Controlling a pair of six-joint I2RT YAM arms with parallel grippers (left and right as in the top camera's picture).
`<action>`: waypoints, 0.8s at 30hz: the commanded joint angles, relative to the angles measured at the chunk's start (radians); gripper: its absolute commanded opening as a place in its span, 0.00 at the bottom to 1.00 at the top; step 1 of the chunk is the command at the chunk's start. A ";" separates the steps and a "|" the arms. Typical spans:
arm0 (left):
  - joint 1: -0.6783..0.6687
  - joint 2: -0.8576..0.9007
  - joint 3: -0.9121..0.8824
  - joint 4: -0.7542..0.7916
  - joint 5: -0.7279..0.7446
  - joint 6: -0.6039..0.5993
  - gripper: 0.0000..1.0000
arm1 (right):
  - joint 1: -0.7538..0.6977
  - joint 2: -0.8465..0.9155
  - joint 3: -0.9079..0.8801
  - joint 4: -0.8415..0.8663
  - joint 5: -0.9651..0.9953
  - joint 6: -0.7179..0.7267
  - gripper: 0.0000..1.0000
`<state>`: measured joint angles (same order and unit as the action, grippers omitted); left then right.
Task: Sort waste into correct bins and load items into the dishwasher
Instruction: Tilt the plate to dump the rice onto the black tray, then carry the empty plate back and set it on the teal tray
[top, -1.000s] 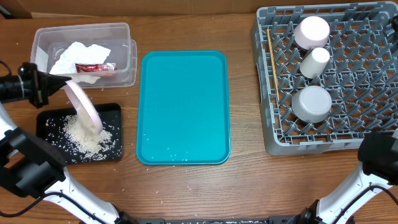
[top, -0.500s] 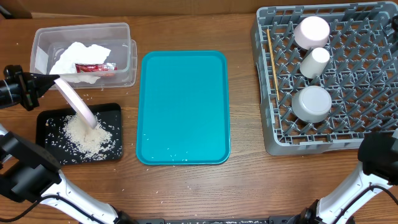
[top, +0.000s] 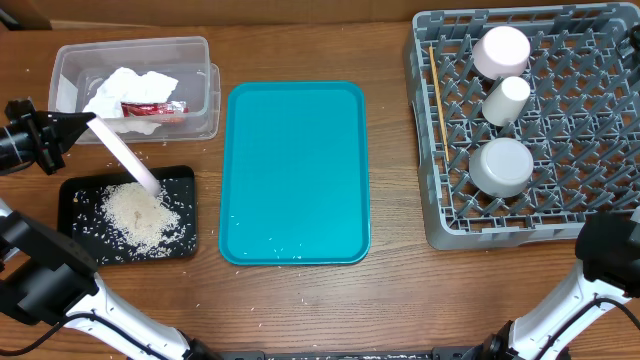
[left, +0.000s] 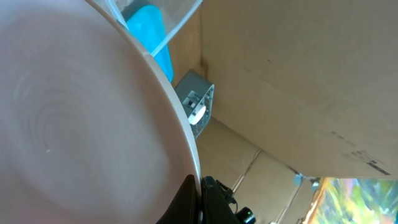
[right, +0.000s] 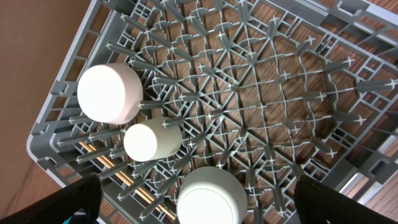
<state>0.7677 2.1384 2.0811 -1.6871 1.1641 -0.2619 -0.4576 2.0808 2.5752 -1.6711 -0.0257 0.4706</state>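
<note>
The large round white plate is left of the teal tray, tipped up so steeply that from above it shows only as a thin pale strip. The left claw pinches its upper rim. Its lower edge hangs over a heap of white rice on the flat black tray, just left of the teal tray's near half. I cannot tell whether plate and heap touch. In the left wrist view the plate's face is clean and pale, with faint rings.

Left of the teal tray's far end is the clear tub, holding the crumpled napkin and the red wrapper. Loose grains dot the wood in front of it.

Well to the right of the teal tray is the grey dish rack. In it are an upturned white dish, a small white cup, a grey bowl and the chopsticks, which lie along the edge nearest the tray. The right claw hangs over the rack with its fingers spread wide, holding nothing. Only the finger ends show, cut off at the picture's bottom corners.
</note>
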 joint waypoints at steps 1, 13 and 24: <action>0.006 0.008 -0.006 -0.003 -0.029 -0.016 0.04 | -0.002 -0.006 0.016 0.002 -0.002 0.002 1.00; -0.170 -0.172 -0.006 -0.003 -0.229 0.003 0.04 | -0.002 -0.006 0.016 0.002 -0.002 0.002 1.00; -0.695 -0.257 -0.006 0.040 -0.552 -0.095 0.04 | -0.002 -0.006 0.016 0.002 -0.002 0.002 1.00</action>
<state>0.1894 1.8942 2.0727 -1.6676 0.7757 -0.2989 -0.4576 2.0808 2.5752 -1.6718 -0.0261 0.4706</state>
